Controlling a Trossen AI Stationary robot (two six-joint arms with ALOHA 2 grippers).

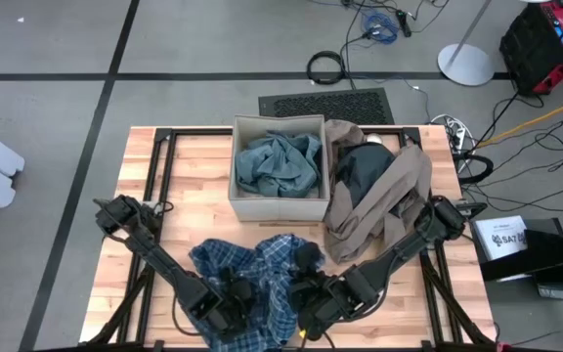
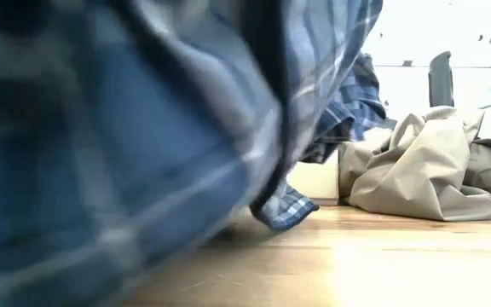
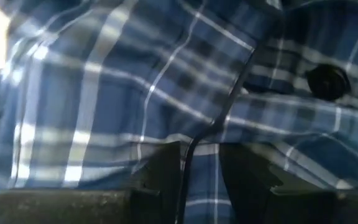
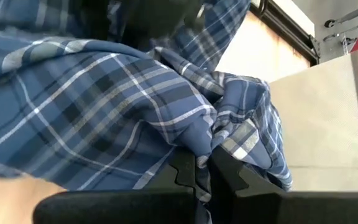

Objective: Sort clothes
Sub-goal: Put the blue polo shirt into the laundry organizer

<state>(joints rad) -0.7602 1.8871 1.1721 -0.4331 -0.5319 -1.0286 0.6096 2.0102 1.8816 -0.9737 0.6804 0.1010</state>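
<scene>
High view: left tool (image 1: 238,298) is part open at, and right tool (image 1: 306,303) pinches, the blue-white plaid shirt (image 1: 247,269), bunched at the desk's (image 1: 194,166) near edge, its long axis running across between them, below the cardboard box (image 1: 280,207).

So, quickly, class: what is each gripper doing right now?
Left gripper: partly open on the plaid shirt.
Right gripper: shut on the plaid shirt.

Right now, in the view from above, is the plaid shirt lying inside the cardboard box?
No, the plaid shirt lies on the table in front of the cardboard box, which holds a teal-green piece.
</scene>
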